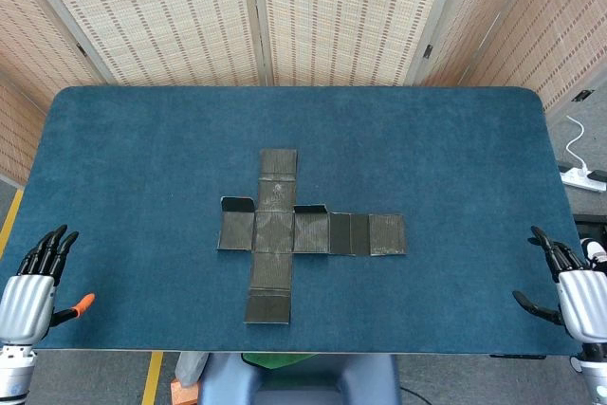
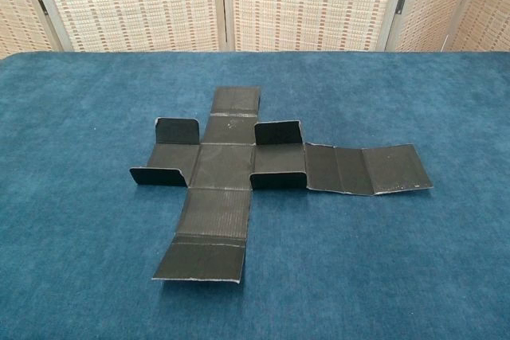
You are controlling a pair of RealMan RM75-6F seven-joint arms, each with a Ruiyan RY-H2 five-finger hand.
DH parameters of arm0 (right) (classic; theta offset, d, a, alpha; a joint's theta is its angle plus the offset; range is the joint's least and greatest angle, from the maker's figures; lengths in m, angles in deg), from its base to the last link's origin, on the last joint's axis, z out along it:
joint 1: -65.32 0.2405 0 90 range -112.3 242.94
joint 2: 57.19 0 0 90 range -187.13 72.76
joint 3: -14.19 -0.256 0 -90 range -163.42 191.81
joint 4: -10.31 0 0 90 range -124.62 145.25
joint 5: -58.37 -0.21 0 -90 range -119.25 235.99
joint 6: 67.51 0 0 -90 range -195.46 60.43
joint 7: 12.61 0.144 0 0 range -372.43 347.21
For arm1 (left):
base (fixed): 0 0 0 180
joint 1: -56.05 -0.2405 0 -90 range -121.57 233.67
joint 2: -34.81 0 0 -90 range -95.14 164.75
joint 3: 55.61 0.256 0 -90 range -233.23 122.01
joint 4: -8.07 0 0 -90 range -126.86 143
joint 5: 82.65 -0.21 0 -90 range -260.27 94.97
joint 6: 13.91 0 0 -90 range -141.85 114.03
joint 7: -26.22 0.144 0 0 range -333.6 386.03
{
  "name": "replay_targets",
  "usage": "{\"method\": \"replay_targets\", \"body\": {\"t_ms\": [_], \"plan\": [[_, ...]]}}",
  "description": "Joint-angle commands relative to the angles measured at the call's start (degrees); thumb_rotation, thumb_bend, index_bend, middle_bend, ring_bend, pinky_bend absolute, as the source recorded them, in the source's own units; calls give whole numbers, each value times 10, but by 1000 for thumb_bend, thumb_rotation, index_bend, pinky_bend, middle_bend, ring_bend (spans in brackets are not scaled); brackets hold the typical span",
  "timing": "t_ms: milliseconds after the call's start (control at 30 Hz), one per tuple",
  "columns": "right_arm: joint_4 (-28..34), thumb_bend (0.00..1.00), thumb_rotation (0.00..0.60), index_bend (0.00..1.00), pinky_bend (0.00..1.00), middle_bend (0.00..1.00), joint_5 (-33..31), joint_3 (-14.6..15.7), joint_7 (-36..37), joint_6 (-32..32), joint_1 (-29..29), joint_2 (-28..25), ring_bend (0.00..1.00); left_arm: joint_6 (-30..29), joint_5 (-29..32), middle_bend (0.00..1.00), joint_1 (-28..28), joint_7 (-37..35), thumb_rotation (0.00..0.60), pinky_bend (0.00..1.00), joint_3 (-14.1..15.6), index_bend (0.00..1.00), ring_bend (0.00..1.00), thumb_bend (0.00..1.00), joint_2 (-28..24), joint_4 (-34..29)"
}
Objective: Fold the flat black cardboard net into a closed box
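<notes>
I get even, bright, diffuse light; the flat black cardboard net (image 2: 239,173) casts only faint shadows, both views sharp, no glare.

My left hand (image 1: 36,277) and right hand (image 1: 569,284), at either near corner, fingers spread, apparently holding nothing.

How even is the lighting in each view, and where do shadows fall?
Head view: soft, even light, no glare on the blue table; the cardboard net is sharp. Chest view: the net casts faint shadows beside its raised flaps; the far screen is slightly soft.
</notes>
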Motion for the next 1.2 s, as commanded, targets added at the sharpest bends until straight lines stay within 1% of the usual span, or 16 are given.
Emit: {"method": "replay_targets", "body": {"t_ms": [33,200,233,333,500,533,567,667,767,867,900,1000,1067,1167,1200], "plan": [[9,130,600,37,478,212,-2,-10,-4,13,7,2,204,14,10,0,8,11,600,172,-6,22,0,190,0,-9],[21,130,600,38,478,214,-2,-20,-9,37,17,4,208,27,19,0,10,24,600,171,-8,22,0,191,-3,-19],[23,130,600,37,480,214,-1,-21,-12,39,18,4,218,28,20,0,10,25,600,171,-8,22,0,190,-4,-21],[33,129,600,37,517,218,1,-24,-18,43,18,4,292,31,22,0,8,21,600,171,-5,23,0,190,-9,-26],[63,129,600,37,649,233,4,-33,-36,47,21,3,409,31,22,0,5,9,600,171,-4,22,0,190,-11,-22],[72,129,600,37,691,233,3,-34,-42,51,22,2,446,31,21,0,5,7,600,171,-3,23,0,190,-11,-21],[82,129,600,37,752,230,1,-35,-50,56,24,1,506,31,20,0,4,4,600,171,-3,23,0,189,-11,-19],[124,117,600,36,866,192,-11,-38,-89,89,38,-4,641,31,20,0,3,-7,600,171,-3,23,0,190,-10,-12],[171,110,600,7,928,117,-38,-43,-142,148,65,-4,717,31,16,0,3,-19,600,171,-3,22,0,190,-9,-5],[214,105,600,0,942,50,-99,-58,-198,215,100,5,731,31,11,0,2,-31,600,171,0,22,0,191,-6,5],[225,102,600,0,944,41,-129,-68,-219,239,116,15,731,32,10,0,2,-36,600,171,2,23,0,191,-5,9],[238,90,600,0,946,14,-209,-93,-259,293,158,45,731,35,9,0,1,-48,600,171,5,23,0,190,-2,20],[236,88,600,0,946,2,-269,-111,-296,320,191,67,731,38,9,0,1,-56,600,171,6,22,0,190,-2,27],[230,87,600,0,946,0,-354,-128,-359,338,236,97,729,39,7,0,1,-65,600,170,7,22,0,191,0,35],[226,87,600,0,946,0,-393,-134,-389,340,257,110,728,39,7,0,1,-69,600,169,7,22,0,191,1,38]]}}
